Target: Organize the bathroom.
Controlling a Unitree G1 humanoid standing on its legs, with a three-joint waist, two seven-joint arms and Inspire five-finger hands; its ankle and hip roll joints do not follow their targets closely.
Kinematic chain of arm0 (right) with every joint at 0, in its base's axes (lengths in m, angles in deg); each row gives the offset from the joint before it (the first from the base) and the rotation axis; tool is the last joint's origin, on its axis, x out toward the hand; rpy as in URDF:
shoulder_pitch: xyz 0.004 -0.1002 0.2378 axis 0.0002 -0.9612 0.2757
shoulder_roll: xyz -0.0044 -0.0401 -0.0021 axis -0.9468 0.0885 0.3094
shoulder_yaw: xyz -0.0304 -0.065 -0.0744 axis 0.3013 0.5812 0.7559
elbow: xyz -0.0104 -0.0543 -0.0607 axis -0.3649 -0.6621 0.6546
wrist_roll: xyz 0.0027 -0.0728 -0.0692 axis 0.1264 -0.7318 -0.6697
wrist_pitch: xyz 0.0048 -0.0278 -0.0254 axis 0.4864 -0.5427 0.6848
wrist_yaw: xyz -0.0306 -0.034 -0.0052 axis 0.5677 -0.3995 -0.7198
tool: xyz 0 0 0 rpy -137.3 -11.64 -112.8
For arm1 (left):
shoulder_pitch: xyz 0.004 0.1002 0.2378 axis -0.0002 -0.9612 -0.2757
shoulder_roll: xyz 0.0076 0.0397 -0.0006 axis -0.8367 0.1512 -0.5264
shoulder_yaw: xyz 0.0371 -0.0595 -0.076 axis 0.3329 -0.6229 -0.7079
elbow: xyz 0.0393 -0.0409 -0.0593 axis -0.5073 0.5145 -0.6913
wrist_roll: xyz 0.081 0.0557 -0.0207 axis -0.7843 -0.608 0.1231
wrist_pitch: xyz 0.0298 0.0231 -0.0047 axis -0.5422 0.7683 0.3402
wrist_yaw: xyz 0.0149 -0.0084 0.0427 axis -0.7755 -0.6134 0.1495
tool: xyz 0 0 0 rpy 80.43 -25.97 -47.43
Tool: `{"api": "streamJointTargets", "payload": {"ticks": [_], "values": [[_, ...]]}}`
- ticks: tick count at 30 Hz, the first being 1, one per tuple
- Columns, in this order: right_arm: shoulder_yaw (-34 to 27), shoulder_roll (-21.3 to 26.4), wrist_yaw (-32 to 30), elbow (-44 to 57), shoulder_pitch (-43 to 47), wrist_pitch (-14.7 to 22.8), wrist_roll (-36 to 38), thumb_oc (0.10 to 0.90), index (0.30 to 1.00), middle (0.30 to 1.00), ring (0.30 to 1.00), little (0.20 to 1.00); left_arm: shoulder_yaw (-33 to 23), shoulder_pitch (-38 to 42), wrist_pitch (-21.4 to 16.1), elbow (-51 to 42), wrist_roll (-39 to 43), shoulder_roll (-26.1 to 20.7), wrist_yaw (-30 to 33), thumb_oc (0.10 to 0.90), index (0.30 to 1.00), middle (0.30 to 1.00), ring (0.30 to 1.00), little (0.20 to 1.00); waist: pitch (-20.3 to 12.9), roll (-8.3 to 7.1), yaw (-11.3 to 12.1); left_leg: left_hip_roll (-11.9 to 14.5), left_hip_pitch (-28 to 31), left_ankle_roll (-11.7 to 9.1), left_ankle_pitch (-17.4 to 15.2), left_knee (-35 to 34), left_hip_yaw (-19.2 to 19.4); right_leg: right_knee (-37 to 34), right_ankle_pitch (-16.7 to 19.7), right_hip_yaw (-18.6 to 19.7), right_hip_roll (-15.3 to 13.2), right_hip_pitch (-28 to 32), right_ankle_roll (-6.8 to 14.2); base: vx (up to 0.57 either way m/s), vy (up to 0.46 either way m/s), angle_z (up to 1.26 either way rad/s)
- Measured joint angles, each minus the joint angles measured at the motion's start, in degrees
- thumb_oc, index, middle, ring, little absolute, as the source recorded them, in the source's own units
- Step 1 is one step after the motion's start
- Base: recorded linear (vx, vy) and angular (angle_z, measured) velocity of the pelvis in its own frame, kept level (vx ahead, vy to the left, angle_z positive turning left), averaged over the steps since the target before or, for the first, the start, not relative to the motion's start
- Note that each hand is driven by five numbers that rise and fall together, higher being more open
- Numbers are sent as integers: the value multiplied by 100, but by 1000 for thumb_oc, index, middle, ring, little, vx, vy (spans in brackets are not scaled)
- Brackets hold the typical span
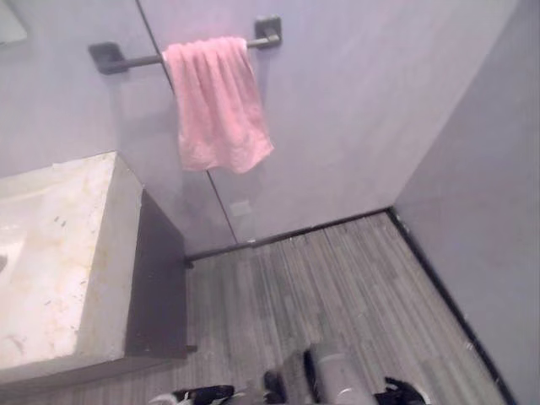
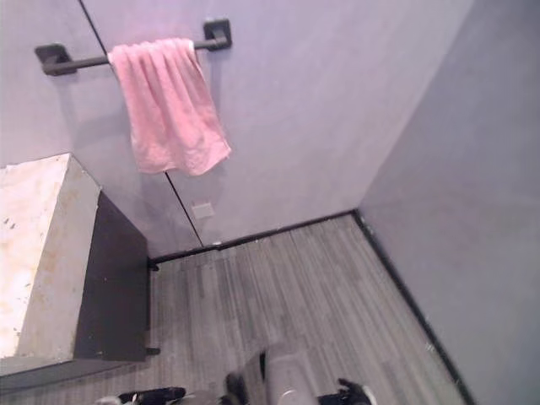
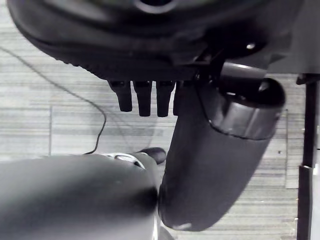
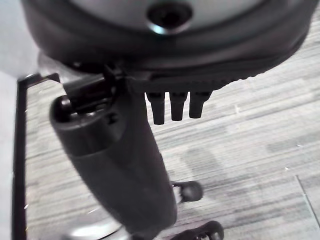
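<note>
A pink towel [image 1: 218, 105] hangs folded over a dark towel bar [image 1: 126, 61] on the grey back wall, bunched toward the bar's right end. The same towel [image 2: 169, 105] hangs with its lower edge slanting. My left hand [image 3: 150, 50] hangs over the grey plank floor, fingers [image 3: 144, 102] straight and thumb out, holding nothing. My right hand [image 4: 165, 45] hangs the same way above the floor, with straight fingers [image 4: 172, 106] and nothing in it. Both hands are far below the towel.
A vanity with a pale stone counter [image 1: 59, 253] and a dark cabinet side [image 1: 159, 287] stands at the left under the bar. A grey side wall [image 1: 498, 211] closes the right. Grey plank floor [image 1: 321, 287] lies open between them.
</note>
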Motion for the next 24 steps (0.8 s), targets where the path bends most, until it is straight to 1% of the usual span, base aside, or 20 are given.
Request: {"api": "streamJointTargets", "payload": {"ticks": [1,2,3,5,7,9,10,11,12,13,15,16,17,18,19,20,21,22,23,24], "values": [[-76,50,-7,-59,-87,-59,1,800,900,900,900,900,92,-41,-8,-58,5,26,3,800,900,900,900,900,25,-41,-120,-95,-39,-24,-23,2,9,-787,-153,87,-19,-23,24,268,-90,6],[-138,99,-7,-135,-146,-63,2,800,900,900,900,900,164,-34,-7,-54,20,57,-13,800,900,900,900,900,25,14,-189,-204,-145,-84,-31,0,-3,-1888,-341,250,-39,45,114,279,-169,-2],[-162,109,4,-158,-167,-16,11,800,900,900,900,900,137,-7,-43,-40,85,57,-29,800,900,900,900,900,59,-62,-244,-350,-238,-191,40,45,-4,-2711,-355,336,-121,75,137,324,-247,4],[-198,-10,160,-300,-305,8,135,800,900,900,900,900,83,24,-177,-72,144,1,1,800,900,900,900,900,267,-319,-292,-639,-276,-242,-113,238,-13,-3899,-301,343,-332,305,142,458,-420,26],[-272,-127,344,-447,-464,-24,156,800,900,900,900,900,41,19,-260,-133,368,-42,5,800,900,900,900,900,405,-332,-308,-587,-514,-260,-481,873,-138,-4446,-220,189,-308,451,158,382,-382,43],[-271,-218,660,-697,-525,-183,142,800,900,900,900,900,-56,-1,-355,-188,542,-35,5,800,900,900,900,900,581,-254,-328,-437,-618,-297,-893,1432,-339,-4049,21,175,-143,386,-35,606,-601,47],[-262,-226,711,-725,-521,-236,141,800,900,900,900,900,-64,-2,-361,-185,576,-24,8,800,900,900,900,900,586,-205,-332,-374,-621,-322,-934,1488,-385,-3968,21,213,-72,372,-49,500,-490,29],[-150,-250,732,-839,-512,-206,94,800,900,900,900,900,-37,5,-358,-193,606,-35,9,800,900,900,900,900,600,-175,-358,-385,-590,-458,-1002,1485,-481,-3560,22,347,-14,292,-157,431,-311,35],[-74,-242,737,-808,-448,-197,31,800,900,900,900,900,-29,2,-329,-191,577,-18,-15,800,900,900,900,900,606,-159,-451,-372,-501,-495,-1059,1463,-597,-3172,109,309,11,210,-389,608,-463,37],[-26,-232,730,-804,-447,-196,-42,800,900,900,900,900,38,0,-298,-189,556,-2,-49,800,900,900,900,900,626,-112,-474,-342,-414,-523,-1086,1451,-619,-3084,90,258,42,249,-431,581,-523,26],[95,-197,672,-672,-364,-173,-144,800,900,900,900,900,78,-40,-246,-248,533,96,-78,800,900,900,900,900,696,128,-433,-183,-72,-712,-1193,1292,-637,-2909,42,49,208,439,-669,524,-668,-5],[101,-220,661,-630,-340,-130,-184,800,900,900,900,900,67,-55,-202,-240,517,94,-114,800,900,900,900,900,666,152,-437,-102,-116,-812,-1139,1440,-533,-2957,70,69,204,549,-676,398,-517,4],[212,-228,651,-617,-260,-52,-166,800,900,900,900,900,74,-51,-186,-252,453,119,-131,800,900,900,900,900,651,249,-443,-25,-167,-1068,-1006,1754,-638,-2902,-122,-25,203,679,-633,287,-322,30],[248,-240,611,-542,-208,14,-87,800,900,900,900,900,74,-47,-201,-254,427,132,-154,800,900,900,900,900,526,286,-449,23,-295,-1363,-717,2048,-628,-2908,-303,-59,166,763,-663,366,-407,34],[244,-227,580,-480,-155,51,-87,800,900,900,900,900,83,-71,-198,-240,290,151,-184,800,900,900,900,900,410,309,-418,10,-235,-1487,-492,2079,-619,-2971,-371,-81,107,865,-682,319,-403,38],[258,-126,556,-434,-146,148,-98,800,900,900,900,900,91,-83,-192,-206,214,193,-232,800,900,900,900,900,319,372,-421,30,-193,-1481,-240,2104,-619,-3024,-440,-155,98,1032,-765,256,-364,23],[219,-85,565,-379,-119,151,-96,800,900,900,900,900,84,-109,-186,-196,192,205,-259,800,900,900,900,900,277,361,-400,18,-162,-1455,-45,2164,-658,-3079,-524,-148,91,1182,-825,223,-382,23],[213,-58,549,-361,-69,155,-89,800,900,900,900,900,76,-112,-183,-152,80,217,-241,800,900,900,900,900,177,295,-345,10,-268,-1433,347,2478,-734,-3244,-553,-166,55,1424,-869,215,-323,11],[209,-41,527,-303,-65,162,-16,800,900,900,900,900,78,-116,-210,-157,-8,210,-210,800,900,900,900,900,30,178,-210,22,-414,-1360,429,2649,-780,-3438,-575,-215,34,1608,-925,268,-359,21],[179,-64,526,-254,-13,159,181,800,900,900,900,900,92,-85,-236,-190,-213,172,-144,800,900,900,900,900,-56,77,-171,65,-401,-1329,256,2248,-761,-3671,-553,-279,4,1893,-953,161,-179,28]]}}
